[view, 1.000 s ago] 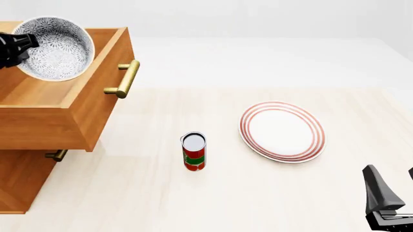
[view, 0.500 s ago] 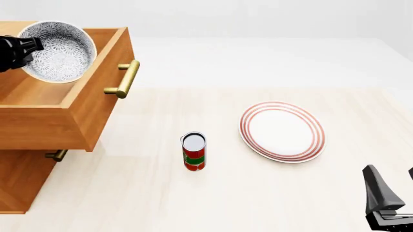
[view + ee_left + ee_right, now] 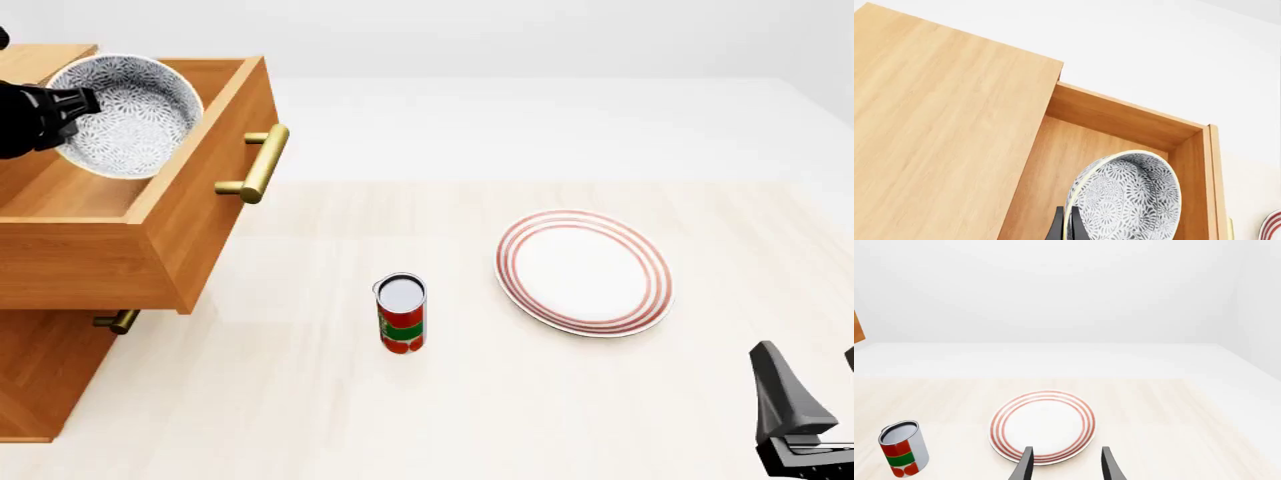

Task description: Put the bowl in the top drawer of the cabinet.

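Observation:
The patterned bowl [image 3: 127, 115] hangs tilted on its side over the open top drawer [image 3: 200, 220] of the cabinet [image 3: 40, 370]. My left gripper [image 3: 74, 103] is shut on the bowl's rim at the bowl's left side. In the left wrist view the bowl [image 3: 1131, 200] sits over the drawer's inside [image 3: 1074, 150], with the gripper [image 3: 1069, 227] pinching its rim. My right gripper [image 3: 1064, 465] stands open low at the front right, above the table before the plate, holding nothing. One of its fingers [image 3: 781, 395] and the tip of the other show in the front view.
A red-ringed white plate [image 3: 585, 272] lies right of centre. A red and green can [image 3: 400, 312] stands upright in the middle. The drawer's brass handle [image 3: 260, 165] juts out toward the table. A lower drawer handle [image 3: 118, 321] peeks out beneath.
The left gripper has carried the bowl a little down and to the right over the open drawer. The right arm has stayed still.

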{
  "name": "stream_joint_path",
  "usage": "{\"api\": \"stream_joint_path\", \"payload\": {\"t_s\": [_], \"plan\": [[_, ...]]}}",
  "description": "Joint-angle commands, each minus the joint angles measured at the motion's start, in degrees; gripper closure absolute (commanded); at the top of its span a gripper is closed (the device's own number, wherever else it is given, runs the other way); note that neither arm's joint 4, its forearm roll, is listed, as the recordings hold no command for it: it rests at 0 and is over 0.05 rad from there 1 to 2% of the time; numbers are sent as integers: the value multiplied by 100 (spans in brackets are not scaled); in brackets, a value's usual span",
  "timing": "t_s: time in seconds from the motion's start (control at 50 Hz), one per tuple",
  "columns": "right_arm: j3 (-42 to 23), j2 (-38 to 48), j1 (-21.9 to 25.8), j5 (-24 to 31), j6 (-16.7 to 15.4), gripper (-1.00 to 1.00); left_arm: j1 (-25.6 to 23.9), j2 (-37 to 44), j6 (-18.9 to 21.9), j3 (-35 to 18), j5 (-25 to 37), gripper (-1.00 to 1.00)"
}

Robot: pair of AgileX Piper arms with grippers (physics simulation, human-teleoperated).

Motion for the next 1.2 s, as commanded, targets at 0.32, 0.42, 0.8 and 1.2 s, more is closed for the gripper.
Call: {"api": "stream_joint_path", "payload": {"t_s": [0.32,0.42,0.8,1.2], "plan": [[0,0,0,0,0,-100,24,109,56,113,-147,100],[0,0,0,0,0,-100,-52,-10,331,152,-270,-100],[0,0,0,0,0,-100,-414,-532,198,-237,322,-100],[0,0,0,0,0,-100,-790,-1295,96,-810,1002,-100]]}}
